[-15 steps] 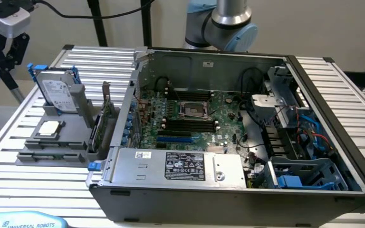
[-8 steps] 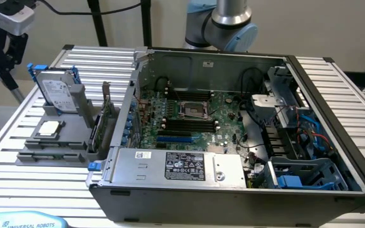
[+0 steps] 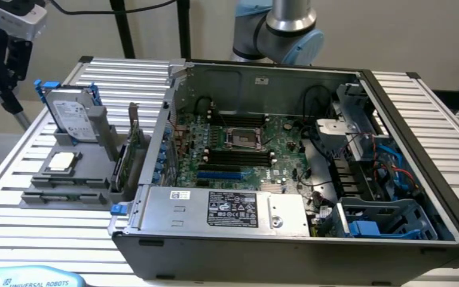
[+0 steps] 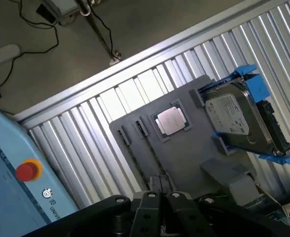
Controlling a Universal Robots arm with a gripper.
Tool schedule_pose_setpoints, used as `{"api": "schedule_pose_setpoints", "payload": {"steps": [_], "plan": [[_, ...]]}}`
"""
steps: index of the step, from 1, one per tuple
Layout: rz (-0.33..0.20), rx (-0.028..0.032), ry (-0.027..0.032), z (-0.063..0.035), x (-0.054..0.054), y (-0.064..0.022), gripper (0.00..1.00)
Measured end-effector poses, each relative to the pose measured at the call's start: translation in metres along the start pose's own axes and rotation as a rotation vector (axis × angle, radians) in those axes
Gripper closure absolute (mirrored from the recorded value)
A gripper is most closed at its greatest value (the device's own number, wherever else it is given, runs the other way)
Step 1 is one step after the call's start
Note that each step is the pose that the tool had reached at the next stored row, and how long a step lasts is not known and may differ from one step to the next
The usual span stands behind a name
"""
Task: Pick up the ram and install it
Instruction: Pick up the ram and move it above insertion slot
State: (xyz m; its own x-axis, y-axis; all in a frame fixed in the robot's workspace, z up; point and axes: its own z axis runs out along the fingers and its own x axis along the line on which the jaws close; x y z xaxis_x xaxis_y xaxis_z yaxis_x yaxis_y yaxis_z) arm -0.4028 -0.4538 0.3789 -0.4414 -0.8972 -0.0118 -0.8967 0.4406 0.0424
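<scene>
Exterior view, starting at its left: the black gripper (image 3: 0,81) hangs high over the edge of the slatted aluminium table (image 3: 46,236). The wrist view shows its fingers (image 4: 148,205) pressed right together with nothing between them. Moving along, the silver hard drive in a blue plastic caddy (image 3: 74,116) stands upright at the back of the flat grey plastic holder (image 3: 92,162). The square silver processor chip (image 3: 62,161) lies face up in front of it. And there's the ram (image 3: 69,180): a long, thin, dark-green stick set on edge in a groove along the holder's side nearest the exterior camera. It sits well apart from the gripper, and its chips are too small to make out. In the holder's right end stands the taller green expansion card with a metal bracket (image 3: 134,140). Further right is the open grey metal computer case (image 3: 421,113), with the green motherboard (image 3: 285,128) flat inside and the black memory slots (image 3: 238,156) side by side in a row.
</scene>
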Motion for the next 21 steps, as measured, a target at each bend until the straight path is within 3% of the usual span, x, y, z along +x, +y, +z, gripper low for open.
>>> {"api": "schedule_pose_setpoints", "payload": {"steps": [15,21], "plan": [[-0.271,-0.0032,0.0116,0.0035,0.000,-0.0001,0.89],[-0.322,-0.0052,0.0141,0.0126,0.002,-0.0015,0.89]]}}
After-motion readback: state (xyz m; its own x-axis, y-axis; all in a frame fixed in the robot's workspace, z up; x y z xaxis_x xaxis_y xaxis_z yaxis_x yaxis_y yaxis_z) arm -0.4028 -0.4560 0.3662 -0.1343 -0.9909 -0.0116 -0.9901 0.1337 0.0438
